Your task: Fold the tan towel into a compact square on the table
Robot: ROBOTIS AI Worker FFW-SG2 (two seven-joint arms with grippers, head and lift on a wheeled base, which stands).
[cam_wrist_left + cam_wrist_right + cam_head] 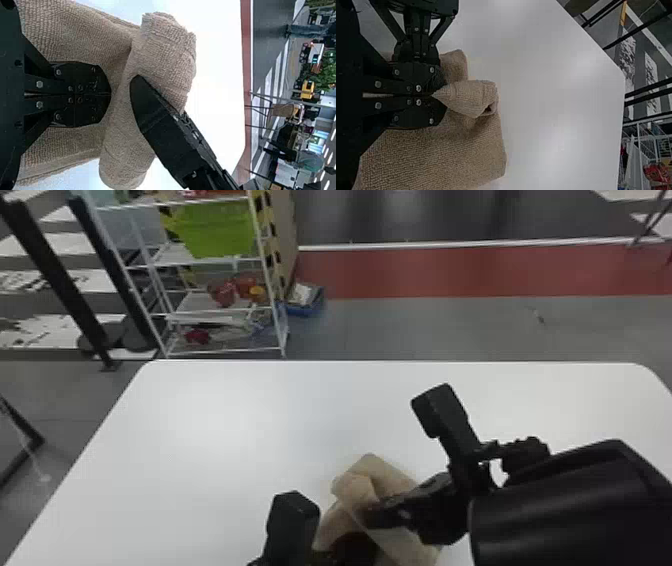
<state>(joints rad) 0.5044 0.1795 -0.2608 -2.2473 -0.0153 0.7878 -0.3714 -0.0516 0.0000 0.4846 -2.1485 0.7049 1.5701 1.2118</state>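
towel point(377, 472) part folded on table point(210, 440), well in from far and left edges. right gripper point(369, 517) pinching towel flap, left gripper point(352, 547) closed at towel.

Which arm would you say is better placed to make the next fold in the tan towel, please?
Right, probably: the right tool pinches a fold of the tan towel, while the left tool is shut over it, gripping no visible cloth.
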